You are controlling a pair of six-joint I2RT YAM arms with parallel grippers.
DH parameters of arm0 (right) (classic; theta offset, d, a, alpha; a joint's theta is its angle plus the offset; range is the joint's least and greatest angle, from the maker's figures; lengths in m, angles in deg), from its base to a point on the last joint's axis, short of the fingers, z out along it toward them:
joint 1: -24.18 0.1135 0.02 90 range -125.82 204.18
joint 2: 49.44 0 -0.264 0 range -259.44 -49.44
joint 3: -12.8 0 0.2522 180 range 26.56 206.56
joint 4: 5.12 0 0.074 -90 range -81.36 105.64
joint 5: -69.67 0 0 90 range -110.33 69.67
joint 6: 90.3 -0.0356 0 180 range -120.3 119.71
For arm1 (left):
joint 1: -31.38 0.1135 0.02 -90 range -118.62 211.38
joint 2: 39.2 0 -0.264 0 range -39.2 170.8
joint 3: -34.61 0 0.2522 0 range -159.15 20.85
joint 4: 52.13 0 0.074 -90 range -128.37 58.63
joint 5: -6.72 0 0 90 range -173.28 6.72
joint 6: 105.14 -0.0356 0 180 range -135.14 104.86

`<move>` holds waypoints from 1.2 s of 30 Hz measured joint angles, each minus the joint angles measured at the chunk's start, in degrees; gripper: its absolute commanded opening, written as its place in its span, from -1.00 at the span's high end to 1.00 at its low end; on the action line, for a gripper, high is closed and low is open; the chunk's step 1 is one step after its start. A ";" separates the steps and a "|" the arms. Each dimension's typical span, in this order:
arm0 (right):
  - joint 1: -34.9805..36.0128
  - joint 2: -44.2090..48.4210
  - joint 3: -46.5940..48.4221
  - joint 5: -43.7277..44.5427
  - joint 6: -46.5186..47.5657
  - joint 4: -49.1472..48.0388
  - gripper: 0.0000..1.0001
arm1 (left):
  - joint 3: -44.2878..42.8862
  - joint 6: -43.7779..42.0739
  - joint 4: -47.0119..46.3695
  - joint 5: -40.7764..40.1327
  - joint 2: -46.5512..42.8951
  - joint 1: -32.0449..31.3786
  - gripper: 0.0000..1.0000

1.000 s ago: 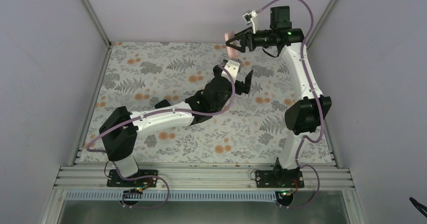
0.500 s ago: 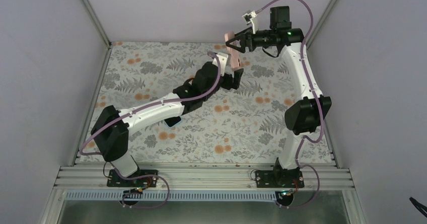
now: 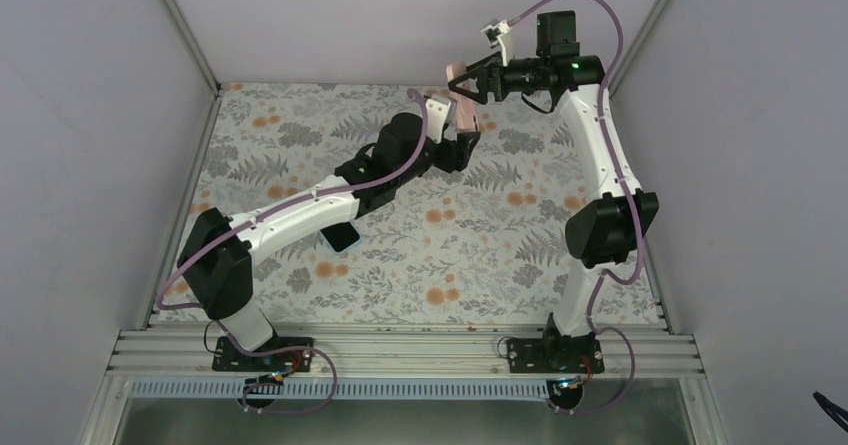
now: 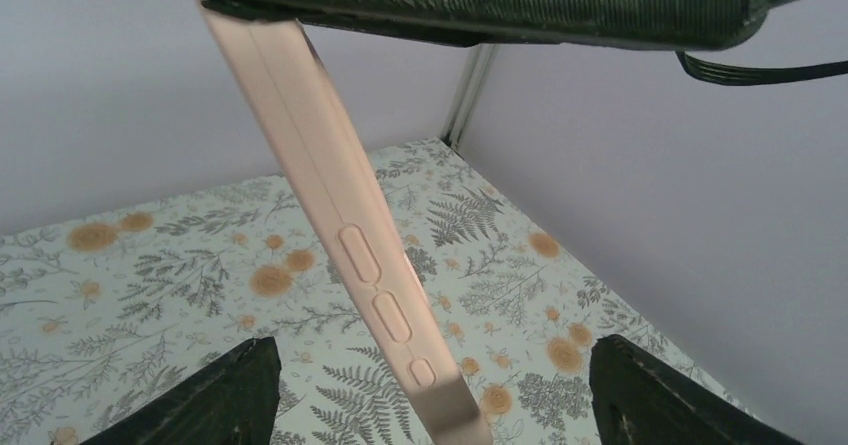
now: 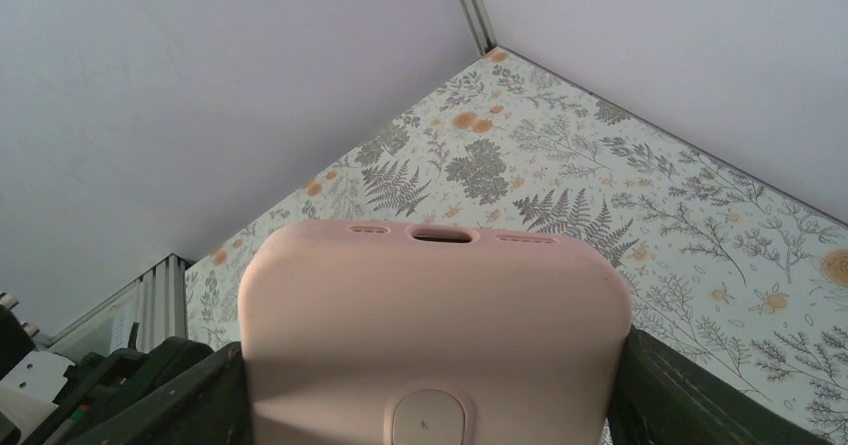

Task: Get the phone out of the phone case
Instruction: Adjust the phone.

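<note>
My right gripper is raised over the far side of the table, shut on the pink phone case. The case fills the right wrist view, clamped by its sides between both fingers. In the left wrist view the case hangs edge-on, side buttons showing. Its lower end sits between the spread fingers of my left gripper, which is open and not touching it. From above, the left gripper is just below the case. A dark flat slab with a bluish edge, apparently the phone, lies on the table beside the left arm.
The floral table cover is walled in by grey panels at the left, back and right, with metal corner posts. An aluminium rail runs along the near edge by the arm bases.
My left arm has swung slightly left, and its jaws have narrowed a little. The dark slab on the table now shows more from under the arm. The right arm is still.
</note>
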 measured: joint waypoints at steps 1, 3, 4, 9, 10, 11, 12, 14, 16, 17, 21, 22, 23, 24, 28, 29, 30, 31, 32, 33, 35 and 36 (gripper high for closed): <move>0.00 0.00 0.00 0.02 0.00 0.02 0.06 | 0.00 0.02 0.11 0.28 0.07 0.00 -0.45; 0.00 0.00 0.00 0.07 0.00 0.02 0.07 | 0.00 0.09 0.24 0.63 0.20 0.00 -0.37; 0.00 0.00 0.00 0.09 0.00 0.02 0.07 | 0.00 0.15 0.28 0.66 0.24 0.00 -0.31; 0.00 0.00 0.00 0.24 0.00 0.02 0.06 | 0.00 0.28 0.22 0.59 0.28 0.00 -0.10; 0.00 0.00 0.00 0.24 0.00 0.02 0.07 | 0.00 0.31 0.15 0.52 0.31 0.00 -0.05; 0.00 0.00 0.00 0.24 0.00 0.02 0.06 | 0.02 0.33 -0.04 0.44 0.33 0.00 0.01; 0.00 0.00 0.00 0.24 0.00 0.02 0.07 | 0.02 0.39 -0.22 0.39 0.33 0.00 0.06; 0.00 0.00 0.00 0.24 0.00 0.02 0.07 | 0.15 0.28 -0.85 0.37 0.33 0.00 0.14; 0.00 0.00 0.00 0.24 0.00 0.00 0.07 | 0.20 0.17 -1.25 0.37 0.37 0.00 0.24; 0.00 0.00 0.00 0.24 0.00 0.02 0.07 | 0.17 0.22 -1.49 0.37 0.46 0.00 0.28; 0.00 0.00 0.00 0.24 0.00 0.02 0.06 | 0.17 0.04 -2.25 0.50 0.90 0.00 0.56; 0.00 0.00 -0.02 0.24 0.00 0.00 0.07 | 0.17 0.04 -2.29 0.61 0.94 0.00 0.62; 0.00 0.02 -0.02 0.24 0.00 0.02 0.07 | 0.17 0.11 -2.29 0.63 0.94 0.00 0.65; 0.00 0.02 -0.02 0.24 0.00 0.02 0.07 | 0.17 0.33 -2.27 0.61 0.94 0.00 0.66; -0.13 0.15 -0.02 0.50 0.66 -0.46 0.07 | 0.17 1.11 -1.95 0.35 1.09 0.55 0.75; -0.13 0.20 -0.02 0.63 0.72 -0.48 0.07 | 0.17 1.33 -1.84 0.20 1.09 0.61 0.76; -0.15 0.24 -0.02 0.79 0.72 -0.50 0.07 | 0.17 1.44 -1.84 0.20 1.09 0.66 0.78; -0.13 0.31 -0.02 0.83 0.79 -0.52 0.07 | 0.17 1.46 -1.86 0.15 1.11 0.66 0.79; -0.13 0.35 -0.02 0.85 0.83 -0.50 0.07 | 0.17 1.46 -1.88 0.15 1.11 0.66 0.79; -0.13 0.44 -0.04 0.87 0.85 -0.57 0.07 | 0.17 1.46 -1.92 0.15 1.11 0.66 0.79; -0.15 0.55 -0.13 0.92 0.90 -0.68 0.07 | 0.17 1.46 -1.92 0.04 1.11 0.66 0.64; -0.15 0.57 -0.20 0.98 0.92 -0.72 0.08 | 0.17 1.46 -1.90 -0.04 1.11 0.66 0.39</move>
